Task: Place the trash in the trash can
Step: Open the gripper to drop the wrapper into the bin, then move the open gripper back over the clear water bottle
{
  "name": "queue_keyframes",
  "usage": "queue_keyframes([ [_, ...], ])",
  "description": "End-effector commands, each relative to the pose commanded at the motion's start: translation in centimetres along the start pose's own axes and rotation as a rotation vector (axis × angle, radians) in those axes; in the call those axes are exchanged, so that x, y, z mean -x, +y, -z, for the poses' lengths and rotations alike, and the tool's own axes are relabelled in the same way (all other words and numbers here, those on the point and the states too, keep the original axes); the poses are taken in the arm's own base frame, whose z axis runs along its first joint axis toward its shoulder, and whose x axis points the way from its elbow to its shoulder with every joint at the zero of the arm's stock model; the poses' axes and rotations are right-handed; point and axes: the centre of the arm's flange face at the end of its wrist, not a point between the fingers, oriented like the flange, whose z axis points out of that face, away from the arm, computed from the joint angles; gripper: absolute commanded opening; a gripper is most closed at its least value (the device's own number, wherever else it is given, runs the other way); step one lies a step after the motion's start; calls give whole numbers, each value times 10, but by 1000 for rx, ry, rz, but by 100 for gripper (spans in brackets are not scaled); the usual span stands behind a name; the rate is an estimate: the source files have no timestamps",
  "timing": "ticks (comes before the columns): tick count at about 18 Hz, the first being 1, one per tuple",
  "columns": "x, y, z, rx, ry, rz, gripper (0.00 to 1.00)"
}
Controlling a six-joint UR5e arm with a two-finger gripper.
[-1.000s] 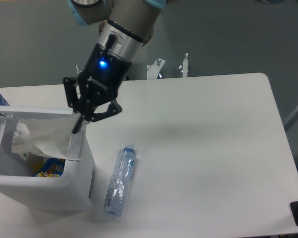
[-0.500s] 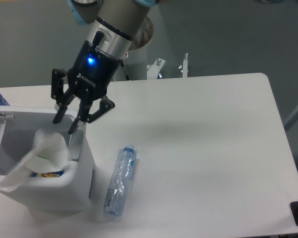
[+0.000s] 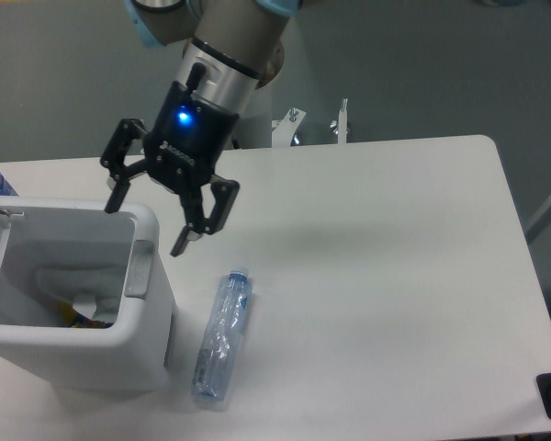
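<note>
We see the tool (image 3: 145, 220) spread wide and empty above the trash can's (image 3: 145, 299) right rim, while the crushed bottle (image 3: 220, 336) lies on the worktop (image 3: 386, 276) just beside the can, where a careless descent could clip the rim or roll the bottle.

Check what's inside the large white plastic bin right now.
The white rectangular plastic bin holds pale crumpled material low down, with a colourful scrap beside it. Its near wall hides the rest of the floor.
</note>
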Motion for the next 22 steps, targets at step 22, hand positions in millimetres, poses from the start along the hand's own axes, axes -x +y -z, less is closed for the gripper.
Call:
queue_keyframes([
  [22, 185, 114, -110, 307, 33, 470, 100],
])
